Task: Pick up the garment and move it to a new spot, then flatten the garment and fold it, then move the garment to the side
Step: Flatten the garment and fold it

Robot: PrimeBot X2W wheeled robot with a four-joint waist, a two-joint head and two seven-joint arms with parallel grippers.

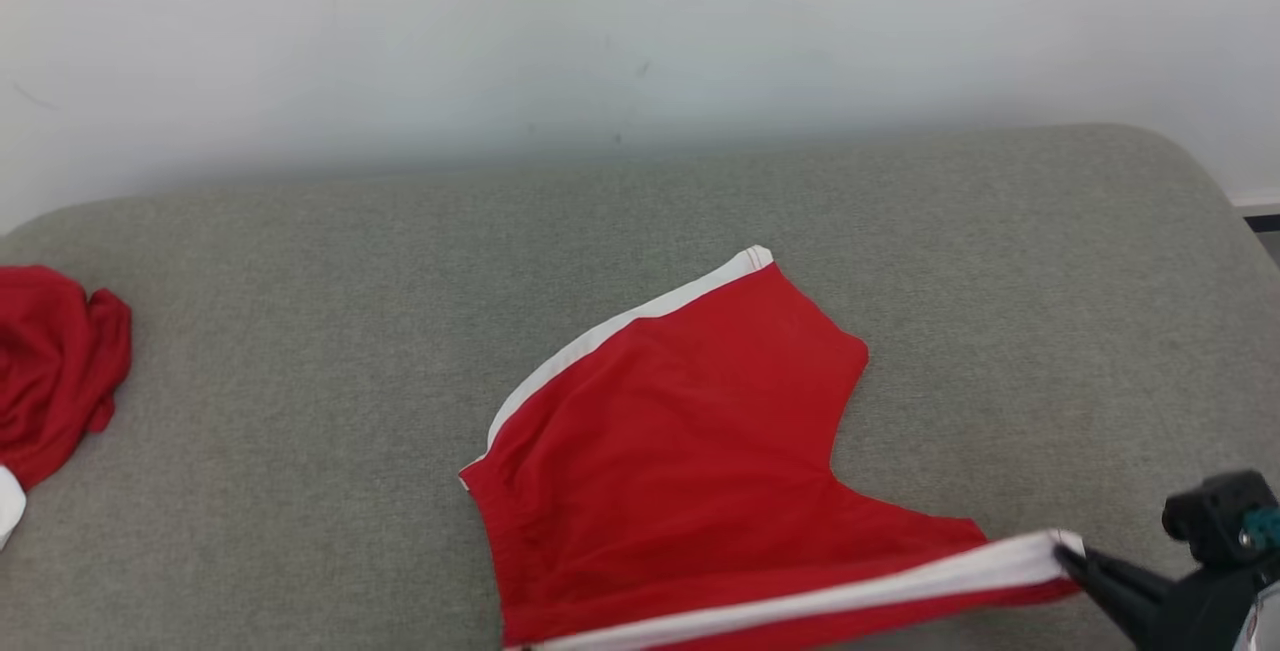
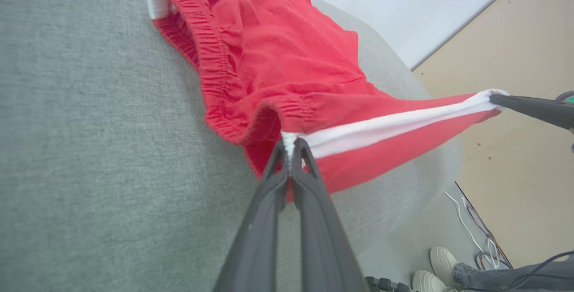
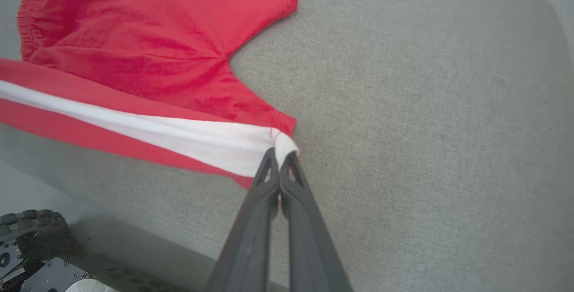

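Note:
The garment [image 1: 680, 451] is a pair of red shorts with white side stripes, spread on the grey cushion. Its near edge is lifted and pulled taut between both grippers. My right gripper [image 1: 1068, 559] is shut on the white stripe at the leg hem, and the right wrist view shows that pinch [image 3: 280, 155] close up. My left gripper [image 2: 290, 145] is shut on the white stripe at the waistband end of the garment [image 2: 278, 72]. The right gripper's fingers [image 2: 533, 107] show at the far end of the stripe in the left wrist view.
A second red garment [image 1: 50, 381] lies crumpled at the cushion's left edge. The grey cushion [image 1: 350, 331] runs back to a white wall. In the left wrist view a person's white shoes [image 2: 441, 267] and cables [image 2: 480, 238] lie on the floor beside the cushion.

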